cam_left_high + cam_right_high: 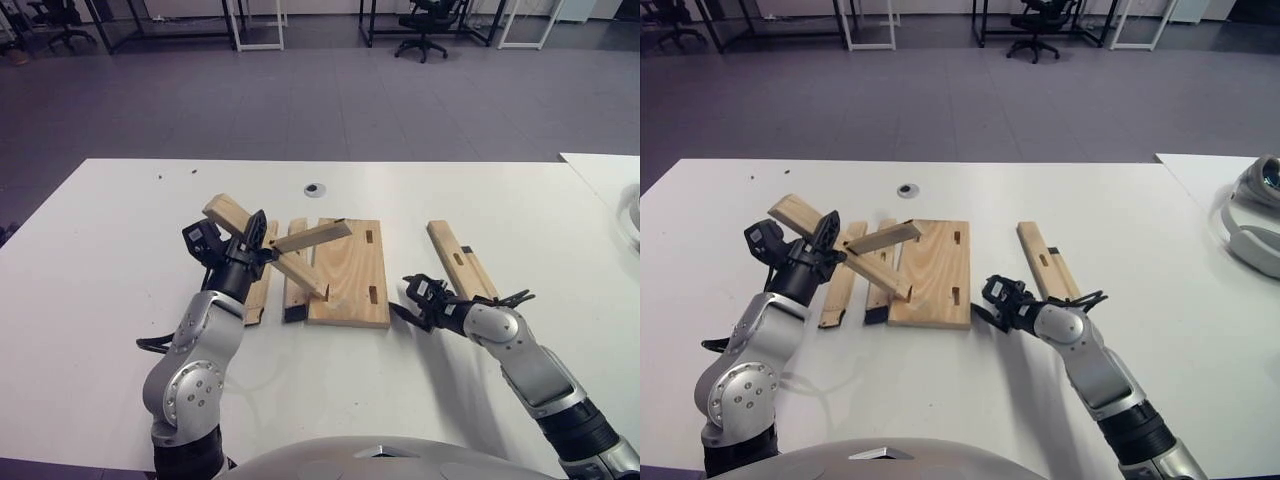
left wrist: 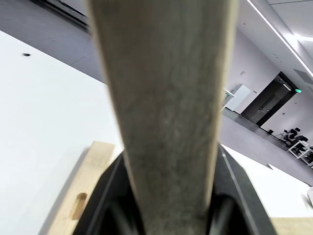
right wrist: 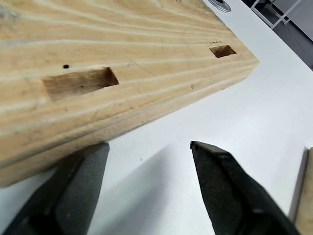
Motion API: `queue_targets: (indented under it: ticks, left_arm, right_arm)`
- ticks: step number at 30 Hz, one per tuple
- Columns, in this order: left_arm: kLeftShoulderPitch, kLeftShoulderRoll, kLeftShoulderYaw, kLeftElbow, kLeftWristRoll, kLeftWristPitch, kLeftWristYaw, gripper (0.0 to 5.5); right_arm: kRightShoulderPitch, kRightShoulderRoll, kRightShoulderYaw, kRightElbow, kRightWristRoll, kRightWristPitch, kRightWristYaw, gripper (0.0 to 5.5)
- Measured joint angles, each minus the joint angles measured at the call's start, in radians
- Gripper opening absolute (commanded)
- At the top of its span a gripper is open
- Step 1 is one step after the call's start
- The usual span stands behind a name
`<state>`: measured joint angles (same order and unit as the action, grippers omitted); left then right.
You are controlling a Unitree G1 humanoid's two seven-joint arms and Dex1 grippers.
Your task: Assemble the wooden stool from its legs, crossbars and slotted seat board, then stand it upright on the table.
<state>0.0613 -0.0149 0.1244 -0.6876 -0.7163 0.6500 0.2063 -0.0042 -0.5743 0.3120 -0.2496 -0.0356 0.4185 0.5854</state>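
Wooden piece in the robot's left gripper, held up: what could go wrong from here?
The leg in the left gripper is tilted, with a crossbar sticking out sideways; it might twist or slip onto the loose pieces below. The open right gripper has one finger at the edge of the seat board, so it may nudge the board instead of gripping it.

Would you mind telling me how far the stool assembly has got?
Early stage. One crossbar looks joined to the leg that the left end effector holds raised. The right end effector sits open beside the seat board, which lies flat. Other wooden pieces lie loose; nothing stands upright yet.
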Motion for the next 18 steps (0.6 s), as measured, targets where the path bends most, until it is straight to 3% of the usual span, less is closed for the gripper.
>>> queue_targets:
  ticks: [7, 13, 18]
  left_arm:
    - [0.029, 0.103, -0.077, -0.083, 0.104, 0.036, 0.006, 1.02]
    - [-0.045, 0.215, -0.306, 0.036, 0.376, -0.071, -0.051, 1.03]
    - [-0.079, 0.206, -0.363, 0.09, 0.454, -0.156, -0.074, 1.04]
  right_arm:
    - [0.017, 0.077, 0.003, -0.046, 0.054, 0.057, 0.022, 3.13]
    - [0.007, 0.123, -0.013, -0.102, 0.122, 0.031, 0.054, 3.13]
    - [0.006, 0.094, -0.082, -0.076, 0.122, 0.012, 0.049, 3.13]
